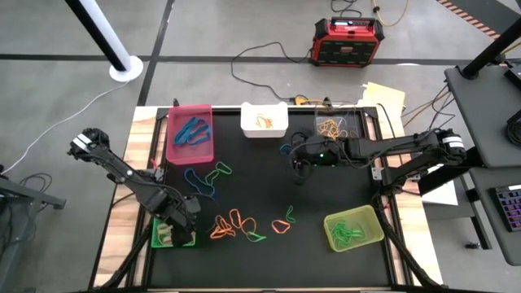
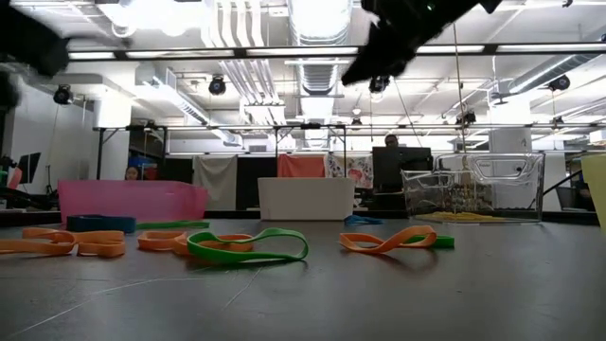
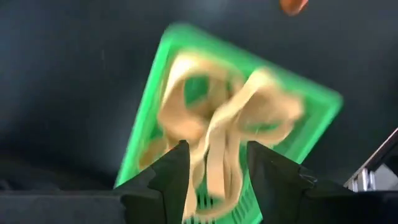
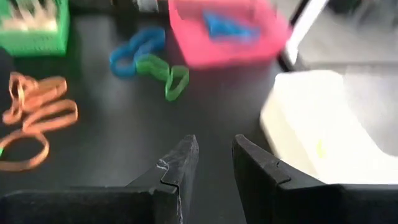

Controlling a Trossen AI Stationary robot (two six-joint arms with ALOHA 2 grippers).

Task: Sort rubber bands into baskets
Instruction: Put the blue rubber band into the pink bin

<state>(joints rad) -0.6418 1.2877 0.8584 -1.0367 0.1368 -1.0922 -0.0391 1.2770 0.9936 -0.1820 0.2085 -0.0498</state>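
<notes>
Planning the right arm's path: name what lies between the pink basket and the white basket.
High view: only bare black mat between the pink basket and the white basket.

Black table mat point(image 1: 269, 252): five baskets point(image 1: 264, 120) at edges, loose rubber bands point(image 1: 234, 225) mid-mat.

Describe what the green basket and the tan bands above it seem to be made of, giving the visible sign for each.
Green basket: probably moulded plastic, given its bright uniform colour and thin rigid rim. Tan bands: probably matte rubber; flat strips that curl and droop limply.
</notes>
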